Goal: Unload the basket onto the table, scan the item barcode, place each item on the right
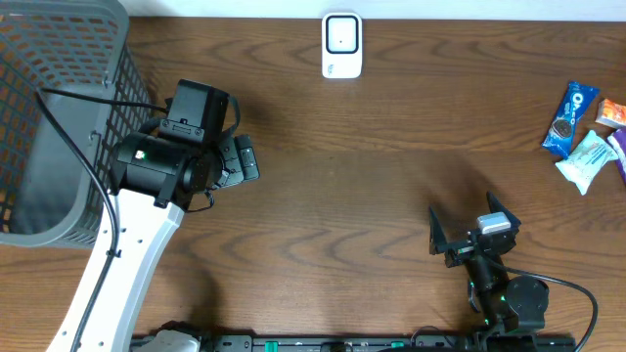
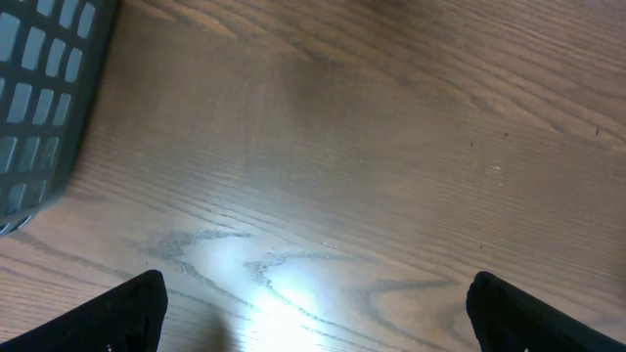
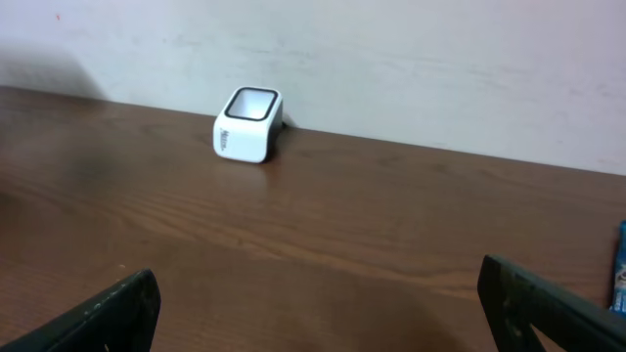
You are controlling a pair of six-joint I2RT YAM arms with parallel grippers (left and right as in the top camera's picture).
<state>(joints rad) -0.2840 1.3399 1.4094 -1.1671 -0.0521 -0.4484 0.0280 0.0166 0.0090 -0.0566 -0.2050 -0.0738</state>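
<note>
A white barcode scanner (image 1: 341, 45) stands at the table's far edge, and the right wrist view has this scanner (image 3: 246, 124) by the wall. The items are snack packets at the right edge: a blue cookie packet (image 1: 570, 117), a pale packet (image 1: 589, 160) and an orange one (image 1: 612, 113). My left gripper (image 1: 246, 160) hovers open over bare wood beside the basket, nothing between its fingers (image 2: 137, 308). My right gripper (image 1: 468, 223) is open near the front edge and faces the scanner. It is empty, well short of the packets.
A grey mesh basket (image 1: 59, 59) fills the left end of the table, and its corner (image 2: 39, 108) shows in the left wrist view. A sliver of the blue packet (image 3: 620, 266) sits at the right edge of the right wrist view. A purple packet (image 1: 621, 149) lies at the far right.
</note>
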